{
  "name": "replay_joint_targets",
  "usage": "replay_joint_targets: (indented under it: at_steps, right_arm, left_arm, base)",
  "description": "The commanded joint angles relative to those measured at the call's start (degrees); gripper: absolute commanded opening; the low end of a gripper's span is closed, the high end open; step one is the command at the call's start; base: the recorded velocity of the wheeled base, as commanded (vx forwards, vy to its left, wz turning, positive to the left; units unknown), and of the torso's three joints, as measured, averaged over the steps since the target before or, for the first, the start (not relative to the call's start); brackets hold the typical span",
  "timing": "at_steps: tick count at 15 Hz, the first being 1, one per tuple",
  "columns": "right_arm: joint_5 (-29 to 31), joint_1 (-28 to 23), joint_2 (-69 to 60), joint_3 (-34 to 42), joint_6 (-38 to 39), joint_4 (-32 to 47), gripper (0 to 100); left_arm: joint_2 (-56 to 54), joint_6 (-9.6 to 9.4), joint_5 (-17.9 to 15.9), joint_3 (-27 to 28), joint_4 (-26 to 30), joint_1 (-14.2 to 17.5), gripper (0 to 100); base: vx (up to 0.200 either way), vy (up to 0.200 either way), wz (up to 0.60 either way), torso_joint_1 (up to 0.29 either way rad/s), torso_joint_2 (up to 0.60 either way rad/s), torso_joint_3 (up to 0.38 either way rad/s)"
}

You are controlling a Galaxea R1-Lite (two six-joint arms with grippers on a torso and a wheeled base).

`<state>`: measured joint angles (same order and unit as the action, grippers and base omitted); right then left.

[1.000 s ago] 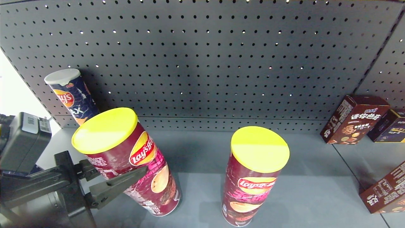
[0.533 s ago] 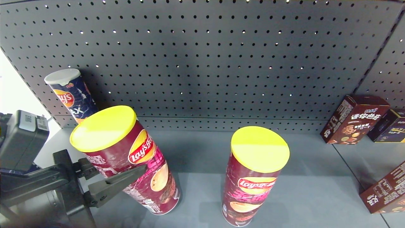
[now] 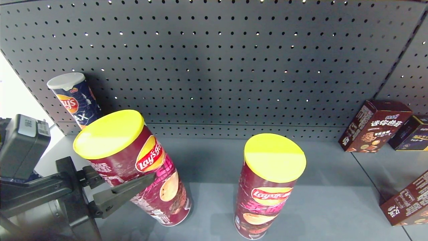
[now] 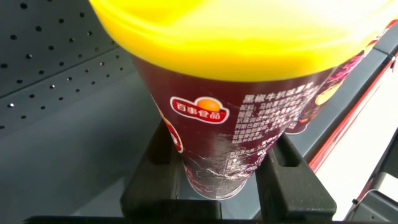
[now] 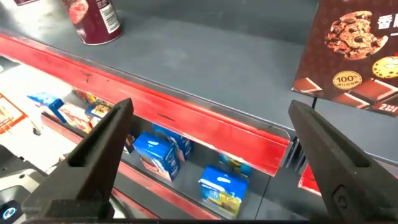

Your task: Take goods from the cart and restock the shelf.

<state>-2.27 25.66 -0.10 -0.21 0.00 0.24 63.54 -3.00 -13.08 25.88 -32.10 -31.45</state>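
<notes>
The landmark is the standing can (image 3: 267, 187), a dark red tube with a yellow lid, upright on the grey shelf (image 3: 334, 207) near its front.

To the left of the standing can, well apart from it, the left gripper (image 3: 127, 177) grips a second can (image 3: 150, 167) of the same kind. 1 finger lies across the near side and the other is on the far side. In the left wrist view the left gripper (image 4: 224, 168) has both fingers (image 4: 155, 174) pressed against the second can (image 4: 236, 124) below its yellow lid. This can leans with its lid away from the standing can and its base low at the shelf. Whether the base touches the board cannot be told.

Farther left and behind, a blue can (image 3: 75, 100) with a pale lid stands against the pegboard (image 3: 217, 67).

To the right of the standing can, 3 brown boxes sit on the shelf, 1 (image 3: 374, 125) near the pegboard, a darker 1 (image 3: 409, 134) beside it, 1 (image 3: 406, 201) nearer the front.

The right gripper (image 5: 214, 155) is spread wide and holds nothing. It hangs in front of the shelf's red edge strip (image 5: 186, 106), to the right of the standing can (image 5: 93, 18), with a brown box (image 5: 354, 50) beyond it and blue packets (image 5: 155, 155) on the level below.
</notes>
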Motion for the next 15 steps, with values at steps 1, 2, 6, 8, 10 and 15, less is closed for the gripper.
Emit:
replay_joint_targets:
  at_steps: [1, 2, 6, 8, 10, 15]
  right_arm:
    - [-0.02, 0.09, 0.1, 0.03, 0.0, 0.02, 100]
    - [-0.02, 0.09, 0.1, 0.03, 0.0, 0.02, 100]
    - [-0.02, 0.09, 0.1, 0.03, 0.0, 0.02, 100]
    - [-0.02, 0.09, 0.1, 0.03, 0.0, 0.02, 100]
    - [-0.02, 0.09, 0.1, 0.03, 0.0, 0.02, 100]
    - [-0.02, 0.09, 0.1, 0.03, 0.0, 0.02, 100]
  left_arm:
    - [0.1, 0.01, -0.02, 0.75, 0.28, 0.07, 0]
    - [0.1, -0.08, -0.02, 1.28, 0.28, 0.16, 0]
    - [0.53, 0.01, -0.02, 3.3, 0.9, 0.51, 0]
    - [0.53, -0.34, 0.07, 4.35, 2.57, -0.01, 0]
    - [0.71, -0.43, 0.42, 8.4, 6.08, 0.07, 0]
    - [0.62, -2.71, 1.04, 15.25, 17.95, -1.86, 0]
  base:
    - [0.0, 0.0, 0.0, 0.0, 0.0, 0.0]
    - [0.0, 0.0, 0.0, 0.0, 0.0, 0.0]
    - [0.0, 0.0, 0.0, 0.0, 0.0, 0.0]
    - [0.0, 0.0, 0.0, 0.0, 0.0, 0.0]
    - [0.0, 0.0, 0.0, 0.0, 0.0, 0.0]
    - [0.0, 0.0, 0.0, 0.0, 0.0, 0.0]
